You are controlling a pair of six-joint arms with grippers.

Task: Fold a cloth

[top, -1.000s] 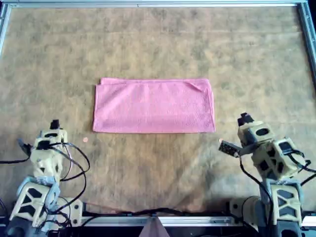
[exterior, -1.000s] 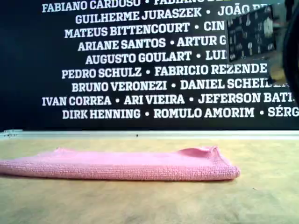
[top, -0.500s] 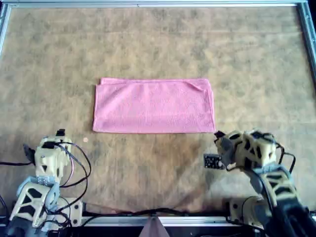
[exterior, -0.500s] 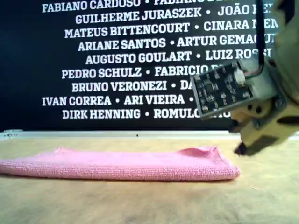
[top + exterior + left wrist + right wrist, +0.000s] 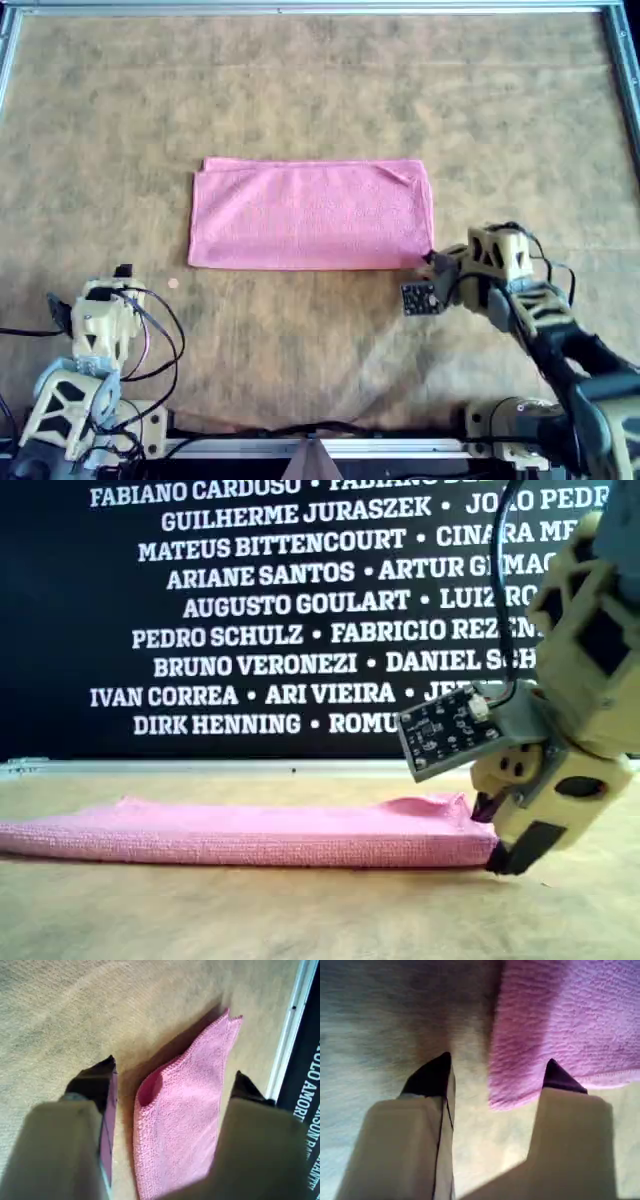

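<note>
Overhead view, left side: my first gripper (image 5: 121, 271) sits low at the near left, well apart from the cloth. I take it for the first because its wrist view sees the cloth only from afar.
First claw: jaws spread wide in the first wrist view (image 5: 172, 1077), nothing between them but distant cloth (image 5: 185, 1125) and bare mat. It holds nothing, and reads as parked to leave room.
Cloth: a pink rectangle (image 5: 310, 215) flat on the tan mat (image 5: 300, 80), mid-table, long edges running across the overhead view. In the exterior view (image 5: 250, 832) it looks thick and rounded at the right end, so likely doubled once.
Overhead view, right side: my second gripper (image 5: 430, 262) is at the cloth's near right corner.
Second claw: open and empty. In the second wrist view (image 5: 497, 1067) one finger (image 5: 560, 1077) stands over the cloth's (image 5: 580, 1020) edge and the other over bare mat, straddling the corner. In the exterior view it (image 5: 495, 832) is down at mat level against the cloth's end.
Why so: likely set to pinch that corner for the next fold.
Risk: catching one layer only.
</note>
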